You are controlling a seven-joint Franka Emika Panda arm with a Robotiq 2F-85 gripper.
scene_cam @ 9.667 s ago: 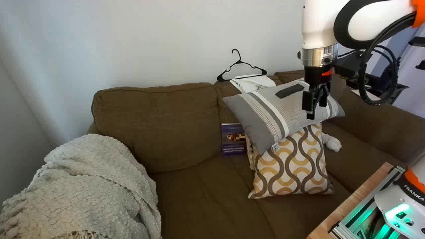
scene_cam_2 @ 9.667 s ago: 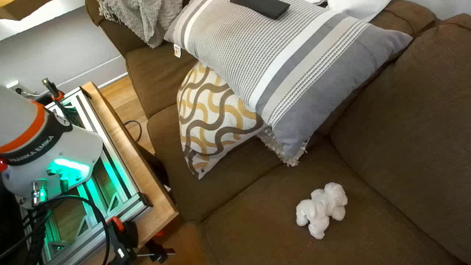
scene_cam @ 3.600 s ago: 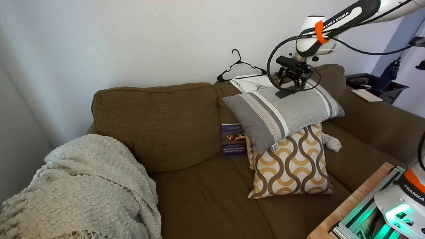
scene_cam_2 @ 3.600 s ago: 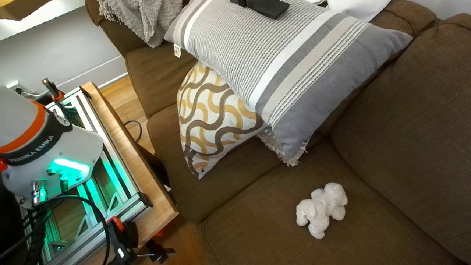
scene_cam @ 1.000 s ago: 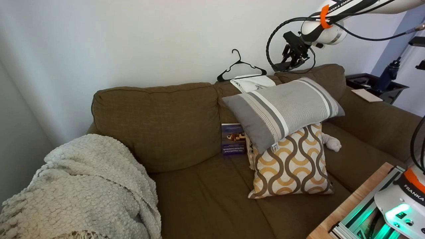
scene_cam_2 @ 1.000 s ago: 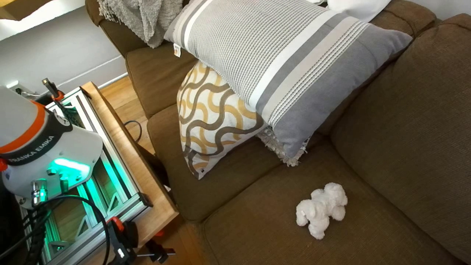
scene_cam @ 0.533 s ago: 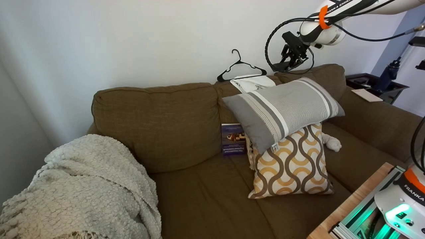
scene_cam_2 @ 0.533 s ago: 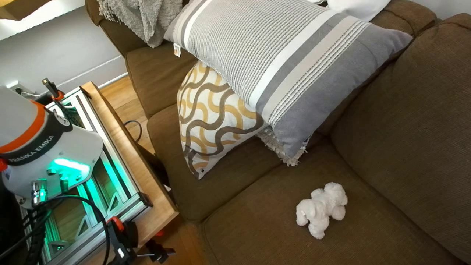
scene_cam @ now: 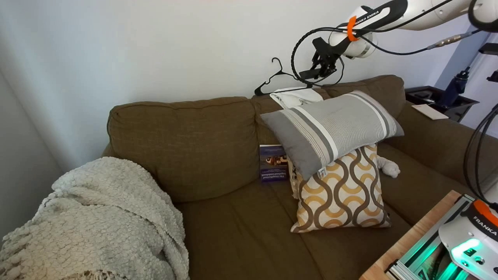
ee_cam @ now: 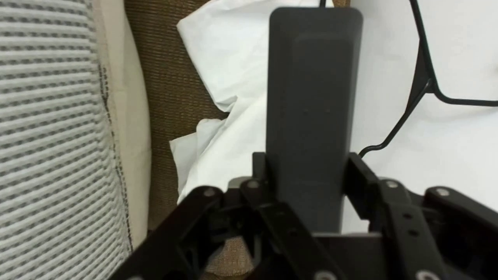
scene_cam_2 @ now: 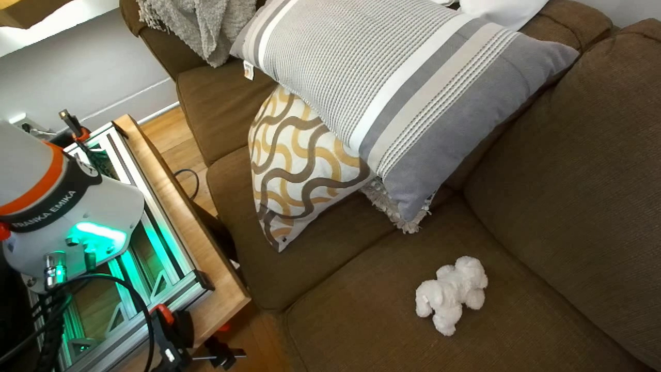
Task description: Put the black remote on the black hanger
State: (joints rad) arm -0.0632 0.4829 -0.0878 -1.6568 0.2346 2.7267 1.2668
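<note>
The black remote (ee_cam: 313, 105) is held by its near end, its long body reaching away from my gripper (ee_cam: 307, 171), whose fingers press on both sides of it. In an exterior view the gripper (scene_cam: 318, 73) hangs above the sofa back, the remote (scene_cam: 309, 74) pointing left and roughly level. The black hanger (scene_cam: 280, 72) is upright against the wall, and the remote's tip overlaps its right shoulder in that view; whether they touch I cannot tell. In the wrist view the hanger (ee_cam: 422, 74) lies to the right of the remote, partly hidden by it.
Below the hanger a white cloth (scene_cam: 296, 97) lies on the sofa back. A striped pillow (scene_cam: 338, 120) rests on a patterned pillow (scene_cam: 342, 190). Also on the sofa are a book (scene_cam: 273, 163), a fluffy blanket (scene_cam: 97, 221) and a white plush toy (scene_cam_2: 452, 294).
The remote first lay on the striped pillow; it was gripped and lifted off. Over the last half second the gripper has carried it left, closer to the hanger.
</note>
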